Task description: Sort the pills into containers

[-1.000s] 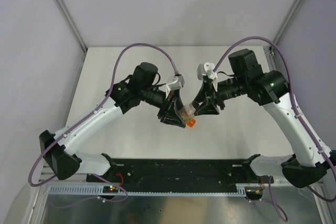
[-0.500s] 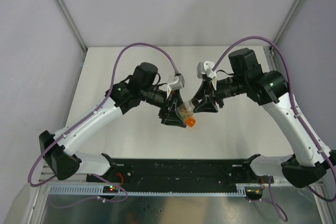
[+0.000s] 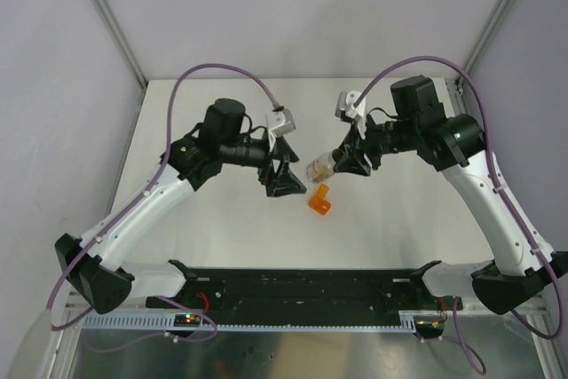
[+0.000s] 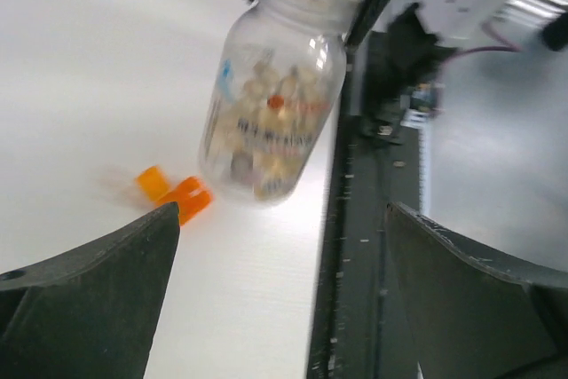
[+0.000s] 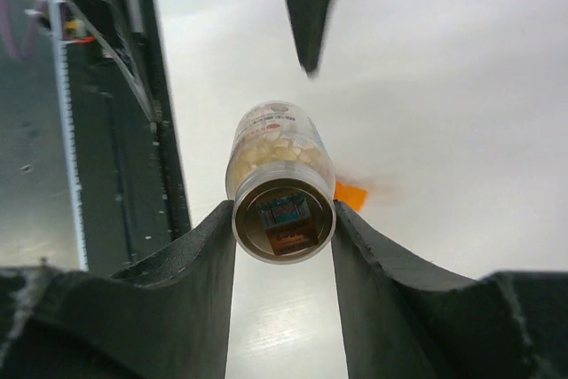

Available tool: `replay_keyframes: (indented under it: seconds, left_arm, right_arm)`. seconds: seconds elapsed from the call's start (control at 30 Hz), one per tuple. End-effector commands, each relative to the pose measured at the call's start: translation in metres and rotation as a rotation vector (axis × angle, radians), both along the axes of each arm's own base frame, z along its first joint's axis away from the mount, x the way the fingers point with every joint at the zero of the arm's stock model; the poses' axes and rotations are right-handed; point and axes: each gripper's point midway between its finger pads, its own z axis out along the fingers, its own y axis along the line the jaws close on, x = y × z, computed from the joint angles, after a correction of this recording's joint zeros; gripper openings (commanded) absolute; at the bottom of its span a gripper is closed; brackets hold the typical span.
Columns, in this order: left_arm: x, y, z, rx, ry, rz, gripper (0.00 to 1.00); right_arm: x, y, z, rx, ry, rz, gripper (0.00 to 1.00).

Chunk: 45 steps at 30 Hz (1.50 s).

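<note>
Vial (image 5: 280, 153) sits clamped in right hand (image 5: 284, 219), with orange box (image 3: 319, 201) lying nearby.

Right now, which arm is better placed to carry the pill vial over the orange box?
Right: the right gripper is shut on the pill vial, held near the orange two-cell box; the left gripper stands open and empty.

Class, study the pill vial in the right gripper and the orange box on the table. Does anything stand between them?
Nothing visible does. The vial hangs in the right gripper near the orange box, with only bare table between. The left gripper is open, off to one side. The vial's gripped end looks capped.
</note>
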Motion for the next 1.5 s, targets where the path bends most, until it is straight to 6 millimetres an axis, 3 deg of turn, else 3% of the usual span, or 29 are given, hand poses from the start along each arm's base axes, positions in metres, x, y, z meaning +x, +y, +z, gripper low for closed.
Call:
replay_keyframes:
  seconds: [0.0, 0.17, 0.43, 0.73, 0.97, 1.23, 1.37, 1.47]
  left_arm:
    - [0.042, 0.034, 0.006, 0.056, -0.188, 0.238, 1.0]
    - [0.061, 0.059, -0.005, 0.133, -0.274, 0.38, 1.0]
    - [0.048, 0.072, -0.014, 0.144, -0.292, 0.39, 1.0]
    - [0.039, 0.082, -0.023, 0.16, -0.313, 0.39, 1.0]
    - [0.036, 0.085, -0.03, 0.172, -0.316, 0.386, 1.0]
    - [0.036, 0.085, -0.034, 0.179, -0.312, 0.383, 1.0]
    - [0.036, 0.085, -0.036, 0.183, -0.307, 0.38, 1.0]
    - [0.037, 0.084, -0.036, 0.184, -0.306, 0.38, 1.0]
  right_arm:
    - [0.053, -0.022, -0.013, -0.105, -0.038, -0.243, 0.0]
    - [0.103, -0.055, -0.041, -0.221, 0.01, -0.483, 0.0]
    - [0.164, -0.105, -0.104, -0.395, 0.128, -0.721, 0.0]
    - [0.216, -0.138, -0.173, -0.499, 0.216, -0.871, 0.0]
    - [0.238, -0.145, -0.211, -0.52, 0.268, -0.905, 0.02]
    - [0.248, -0.147, -0.24, -0.508, 0.298, -0.945, 0.1]
    - [0.248, -0.148, -0.245, -0.499, 0.294, -0.96, 0.2]
    - [0.246, -0.149, -0.247, -0.494, 0.294, -0.969, 0.34]
